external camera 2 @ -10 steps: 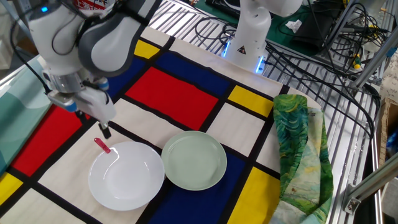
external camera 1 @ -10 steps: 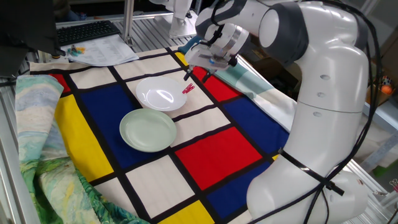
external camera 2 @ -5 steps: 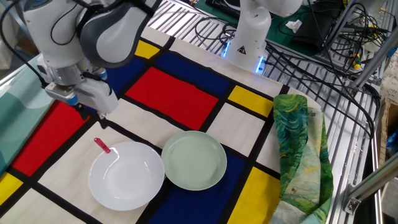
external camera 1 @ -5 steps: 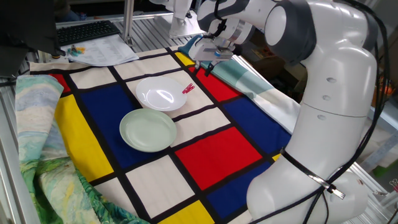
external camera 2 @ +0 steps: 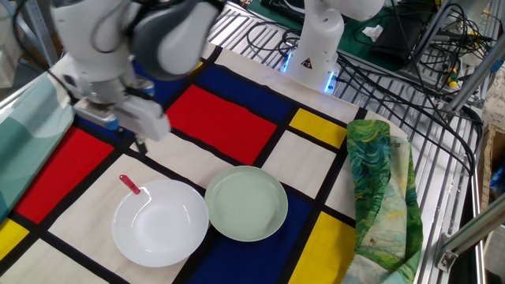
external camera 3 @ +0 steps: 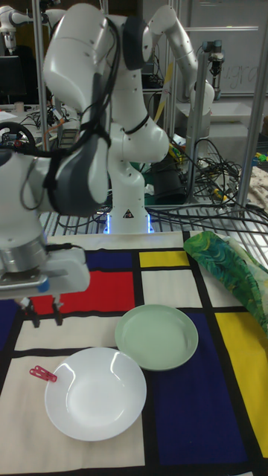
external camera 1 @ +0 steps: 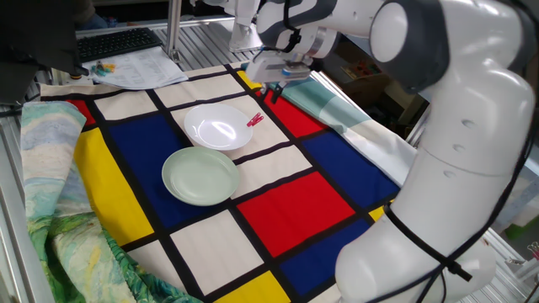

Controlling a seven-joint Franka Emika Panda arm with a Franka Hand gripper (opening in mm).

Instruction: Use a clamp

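Observation:
The clamp (external camera 1: 254,119) (external camera 2: 129,184) (external camera 3: 42,374) is a tiny red-pink clip lying at the rim of the white bowl (external camera 1: 217,128) (external camera 2: 160,225) (external camera 3: 95,394); whether it grips the rim I cannot tell. My gripper (external camera 1: 271,93) (external camera 2: 140,146) (external camera 3: 45,318) hangs above the checked cloth a short way beyond the clamp. It is half closed and still closing, with nothing between its black fingers. A pale green bowl (external camera 1: 200,175) (external camera 2: 247,203) (external camera 3: 156,336) sits right beside the white one.
A crumpled green patterned cloth (external camera 1: 50,210) (external camera 2: 379,189) (external camera 3: 231,268) lies along one table edge and a pale teal cloth (external camera 1: 337,109) (external camera 2: 31,134) along another. Papers and a keyboard (external camera 1: 118,42) sit at the back. The robot base (external camera 2: 316,47) and cables stand behind the table.
The gripper has lifted and drawn back from the clamp, which stays at the white bowl's rim. The bowls have not moved.

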